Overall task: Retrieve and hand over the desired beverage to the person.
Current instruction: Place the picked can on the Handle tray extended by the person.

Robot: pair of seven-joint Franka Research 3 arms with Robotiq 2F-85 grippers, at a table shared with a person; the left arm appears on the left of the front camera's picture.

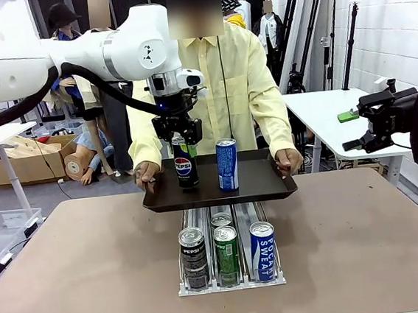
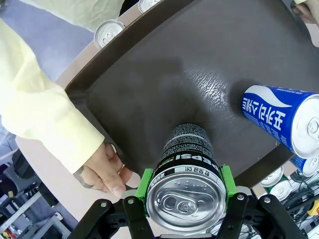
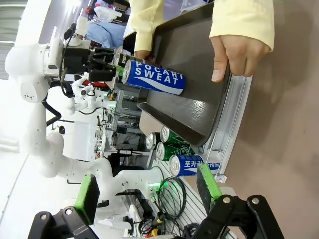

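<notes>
The person (image 1: pixel 239 72) in a pale-yellow shirt holds a dark tray (image 1: pixel 265 188) with both hands above the table's far edge. On it stands a blue Pocari Sweat can (image 1: pixel 227 164). My left gripper (image 1: pixel 178 139) lowers a black Pepsi can (image 2: pixel 187 149) toward the tray, and its green pads (image 2: pixel 145 181) press both sides just below the rim. The can's base is still just above the tray (image 2: pixel 164 64). My right gripper (image 3: pixel 148 194) stands open and empty off to the right (image 1: pixel 351 129), well away from the tray (image 3: pixel 189 69).
A metal can rack (image 1: pixel 232 284) sits on the brown table below the tray, with a Pepsi can (image 1: pixel 193 255), a green can (image 1: pixel 226 252) and a Pocari Sweat can (image 1: pixel 263 249) in front. The person's hand (image 2: pixel 102 169) grips the tray edge close to my left gripper. A white table (image 1: pixel 323 112) stands at right.
</notes>
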